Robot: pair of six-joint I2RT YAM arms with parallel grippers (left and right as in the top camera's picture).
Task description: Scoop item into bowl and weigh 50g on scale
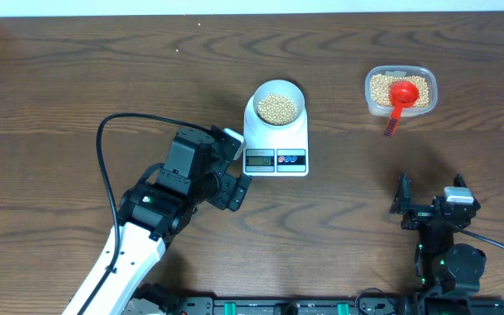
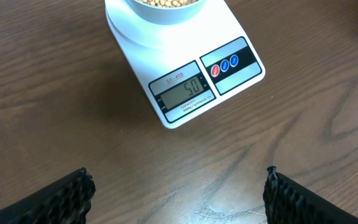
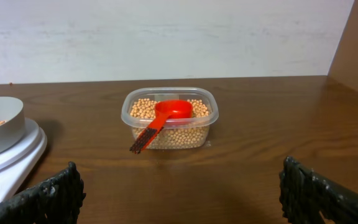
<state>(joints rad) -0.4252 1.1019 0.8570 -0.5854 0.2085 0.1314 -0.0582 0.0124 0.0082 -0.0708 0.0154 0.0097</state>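
Beans (image 1: 278, 108): heaped in the bowl; the rest lie in the clear tub (image 1: 368, 94) at far right.
Bowl (image 1: 254, 98): stands on the far end of the scale, so its load registers.
Scale (image 1: 276, 144): mid-worktop (image 1: 103, 70); its display (image 2: 184, 91) faces the near side and appears to read 50, so the target looks met.
Red scoop (image 1: 401, 94): parked in the tub, handle over the near rim; nothing holds it.
Left pincer (image 1: 237, 166): jaws wide, empty, just near-left of the scale; its camera looks at the display, probably to check the reading.
Right pincer (image 1: 431, 188): jaws wide, empty, near right, well apart from the tub.
Stage (judged): verification.
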